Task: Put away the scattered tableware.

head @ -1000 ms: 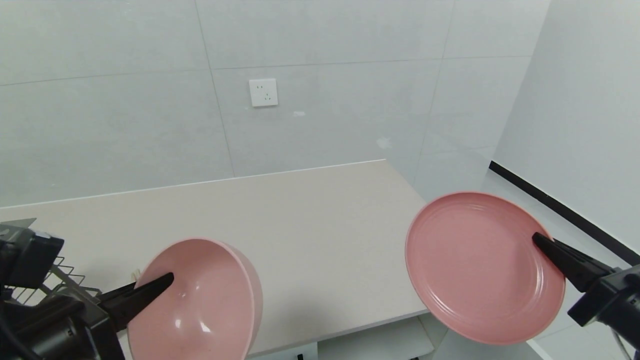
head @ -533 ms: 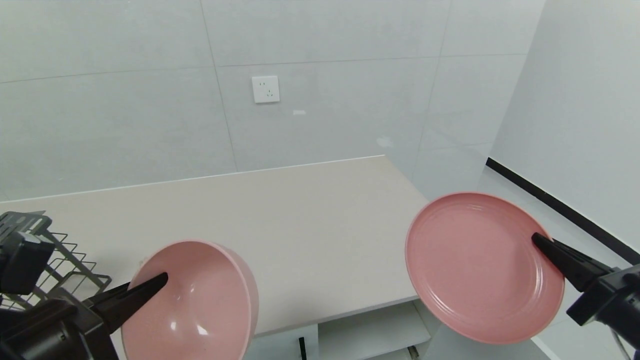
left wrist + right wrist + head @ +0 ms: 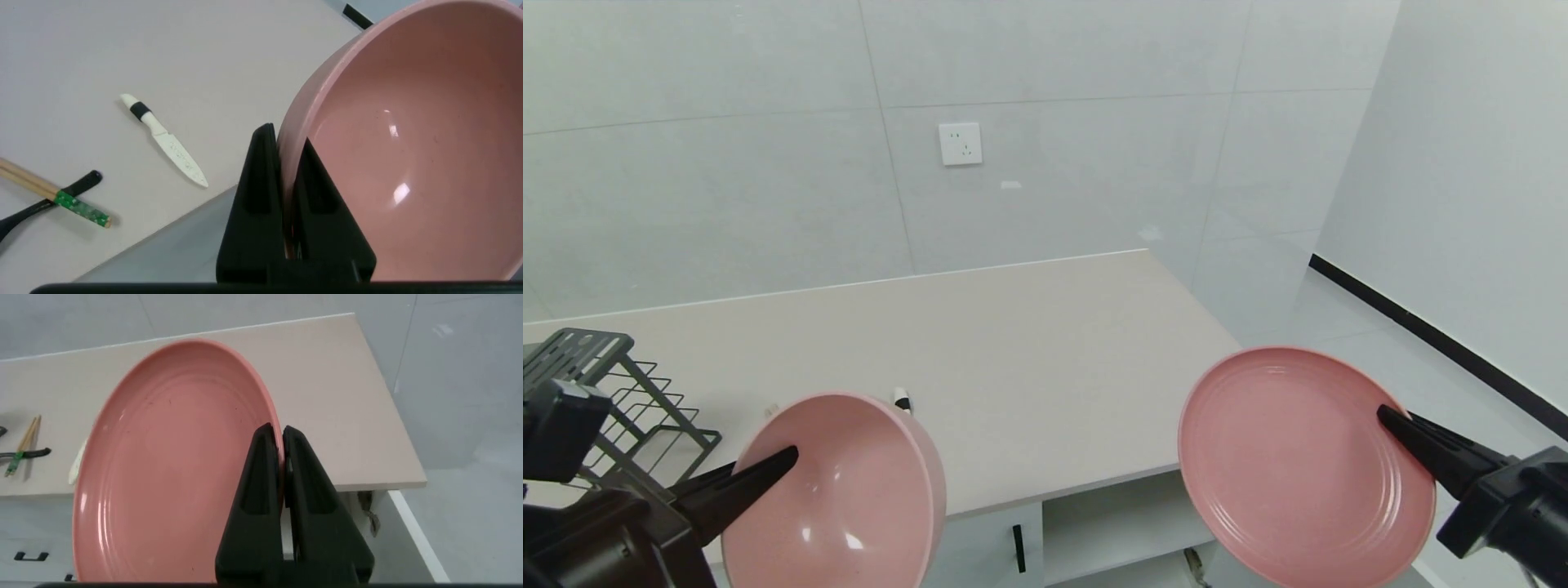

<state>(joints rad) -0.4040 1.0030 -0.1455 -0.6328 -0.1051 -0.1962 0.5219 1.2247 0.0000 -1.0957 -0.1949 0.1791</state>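
Left side first: the left gripper [image 3: 786, 457] is pinching the rim of the glossy pink round bowl [image 3: 849, 490]. The bowl is up in the air, tipped on edge with its hollow facing the head camera, over the front edge of the pale beige countertop [image 3: 1013, 343]. From the head, one black finger lies across the inside and its partner is hidden behind the bowl wall. The left wrist view settles it: both fingers of the left gripper [image 3: 284, 143] are pressed on the bowl [image 3: 409, 147], one on either side of the rim. The bowl's lower edge runs out of frame.

Over on the right, the right gripper [image 3: 1384, 412] is clamping the edge of the flat pink ridged plate [image 3: 1290, 465]. The plate is off the counter's right front corner, tilted up, its bottom rim cut off. In the right wrist view the gripper [image 3: 279, 433] is closed tight on the plate [image 3: 172, 457].

On the counter lies a small white knife with a black band [image 3: 163, 140], mostly hidden behind the bowl from the head. Near it are wooden chopsticks [image 3: 24, 175] and a black utensil [image 3: 49, 200], both running off the edge, with a green tip I can't identify. At far left, a dark wire dish rack [image 3: 629, 392] is partly blocked by the left arm.
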